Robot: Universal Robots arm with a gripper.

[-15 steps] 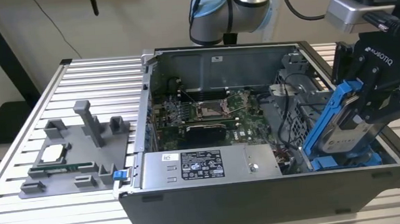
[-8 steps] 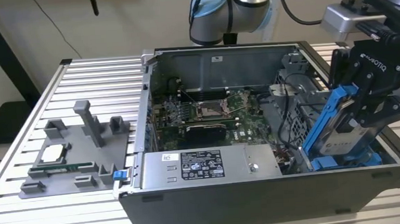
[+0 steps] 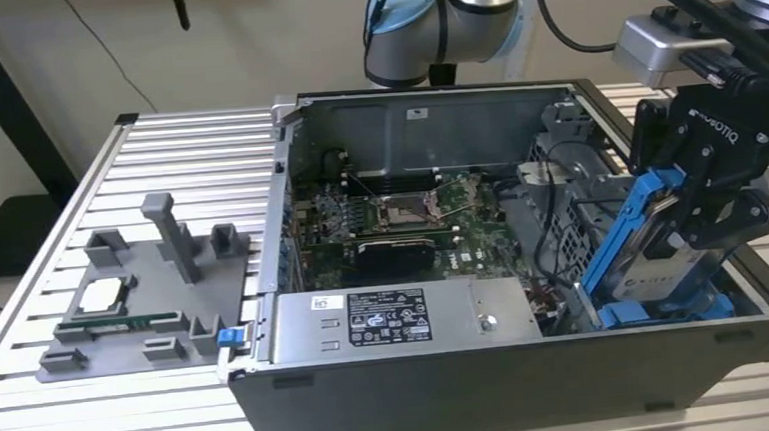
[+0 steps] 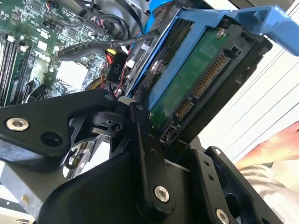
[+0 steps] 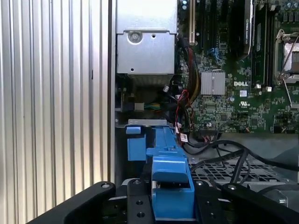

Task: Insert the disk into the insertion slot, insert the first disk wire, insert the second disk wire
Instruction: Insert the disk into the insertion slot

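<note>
Exterior view: an open computer case (image 3: 502, 389) lies on a slatted metal table (image 3: 103, 413). The motherboard (image 3: 385, 215) sits in the middle of the frame, with the grey power supply box (image 3: 405, 316) below it. At the exterior view's left a grey fixture plate (image 3: 136, 291) carries small parts. At the right of the frame the black gripper (image 3: 686, 227) is clamped on the disk (image 3: 655, 264), which stands steeply on edge inside its blue carrier frame (image 3: 622, 226). The disk's lower end is down in the case's lower right corner, at the blue tabs of the insertion slot (image 3: 631, 313). Whether it touches them cannot be told, and it is not lying flat in the bay.

Second wrist view: the disk shows its green circuit-board side (image 4: 196, 79) with the row of connector pins bare and no wire plugged in. The blue frame runs round its edge, and a black finger (image 4: 140, 126) presses against one side. Beyond it are the motherboard and a black cable (image 4: 98, 46). A person's hand (image 4: 275, 144) shows beside the table slats.

First wrist view: the blue carrier frame (image 5: 172, 186) is gripped between two black fingers (image 5: 138, 205), close to the case wall. The power supply box (image 5: 147, 37) lies further along that wall. Black cables (image 5: 224, 149) cross a perforated metal panel beside the motherboard (image 5: 243, 93).
</note>
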